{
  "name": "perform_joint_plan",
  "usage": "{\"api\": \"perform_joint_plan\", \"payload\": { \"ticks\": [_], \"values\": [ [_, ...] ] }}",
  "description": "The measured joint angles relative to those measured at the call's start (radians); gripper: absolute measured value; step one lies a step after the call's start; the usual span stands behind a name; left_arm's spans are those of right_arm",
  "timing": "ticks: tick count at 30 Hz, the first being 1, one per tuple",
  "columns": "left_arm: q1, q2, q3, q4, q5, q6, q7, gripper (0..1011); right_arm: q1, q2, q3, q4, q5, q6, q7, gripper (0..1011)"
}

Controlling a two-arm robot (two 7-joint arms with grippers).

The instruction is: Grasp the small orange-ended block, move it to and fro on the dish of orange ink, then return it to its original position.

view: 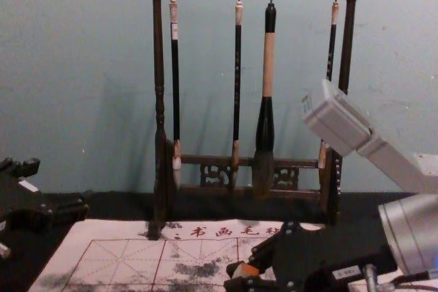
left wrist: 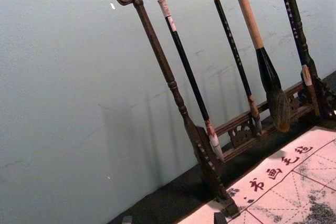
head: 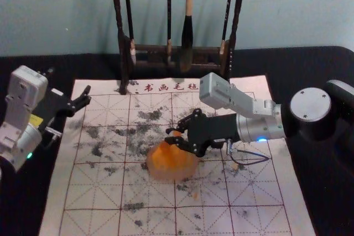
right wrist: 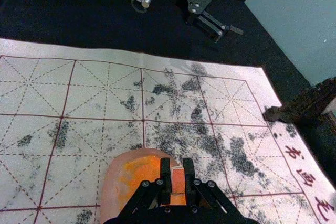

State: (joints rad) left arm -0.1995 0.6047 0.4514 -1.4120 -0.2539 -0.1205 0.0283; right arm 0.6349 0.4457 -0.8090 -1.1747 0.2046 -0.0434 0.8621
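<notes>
My right gripper [head: 169, 136] is over the back part of the orange ink dish [head: 170, 163], in from the right. In the right wrist view the same gripper [right wrist: 178, 174] is shut on the small block [right wrist: 178, 182], whose orange face shows between the fingers. The dish [right wrist: 118, 187] lies beneath; whether the block touches the ink, I cannot tell. The chest view shows the block [view: 246, 270] tilted at the fingertips. My left gripper [head: 87, 95] is parked off the mat at the left; in its own wrist view the gripper [left wrist: 173, 219] has its fingertips apart, open.
A white gridded mat [head: 94, 186] with dark ink smudges lies on the black table [head: 33, 70]. Behind it stands a dark wooden rack [view: 159, 100] with several hanging brushes, the largest brush [view: 266, 121] right of the middle. A pale wall rises behind the rack.
</notes>
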Motion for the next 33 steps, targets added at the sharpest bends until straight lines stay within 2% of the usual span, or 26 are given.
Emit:
{"api": "perform_joint_plan", "payload": {
  "ticks": [17, 33],
  "values": [
    [0.0, 0.0, 0.0, 0.0, 0.0, 0.0, 0.0, 1001, -0.033, 0.044, 0.024, -0.073, 0.0, 0.01, -0.015, 139],
    [0.0, 0.0, 0.0, 0.0, 0.0, 0.0, 0.0, 1001, -0.057, 0.085, 0.027, -0.122, -0.002, 0.018, -0.008, 139]
  ]
}}
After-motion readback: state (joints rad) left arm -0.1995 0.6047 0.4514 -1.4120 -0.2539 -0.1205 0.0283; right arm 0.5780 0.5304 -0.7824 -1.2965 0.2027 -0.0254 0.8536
